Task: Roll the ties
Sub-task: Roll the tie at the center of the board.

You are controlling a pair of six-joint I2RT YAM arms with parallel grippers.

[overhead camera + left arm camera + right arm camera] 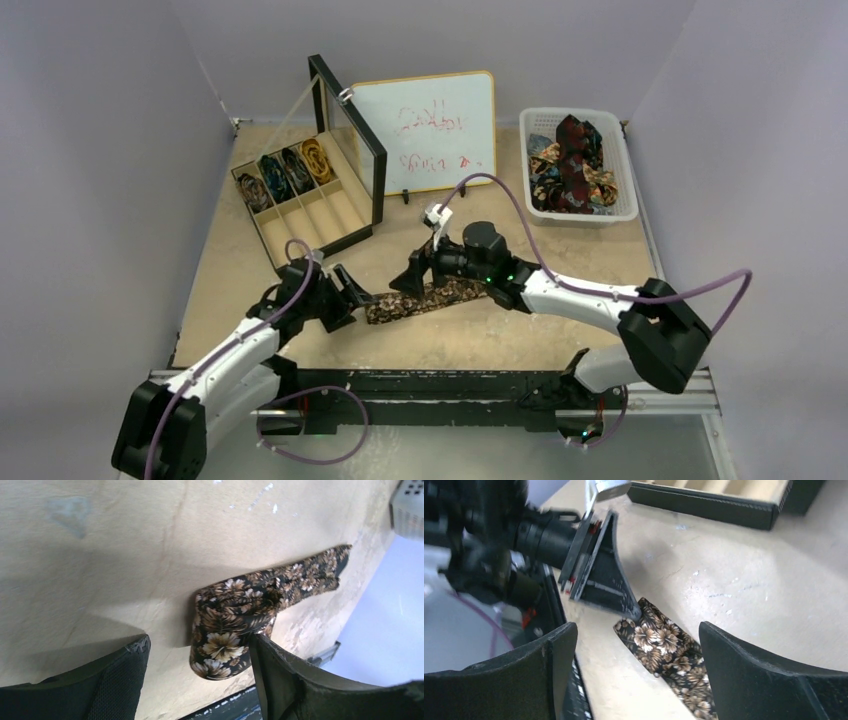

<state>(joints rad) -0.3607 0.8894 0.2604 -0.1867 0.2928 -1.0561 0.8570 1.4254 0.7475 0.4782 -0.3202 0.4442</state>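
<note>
A brown-gold flowered tie [425, 298] lies on the table between my two grippers. My left gripper [352, 290] is open at the tie's left end. In the left wrist view the tie's end [225, 635] is folded over into a thick curl between the fingers and lies against the right finger [285, 680]. My right gripper [408, 275] is open well above the tie. In the right wrist view the tie [669, 652] lies between the wide-apart fingers, and a finger of the left gripper [604, 580] touches its end.
An open black box [300, 215] with compartments stands at the back left and holds several rolled ties [290, 168]. A whiteboard [425, 130] stands behind the middle. A white basket [622, 175] with loose ties [572, 165] is at the back right.
</note>
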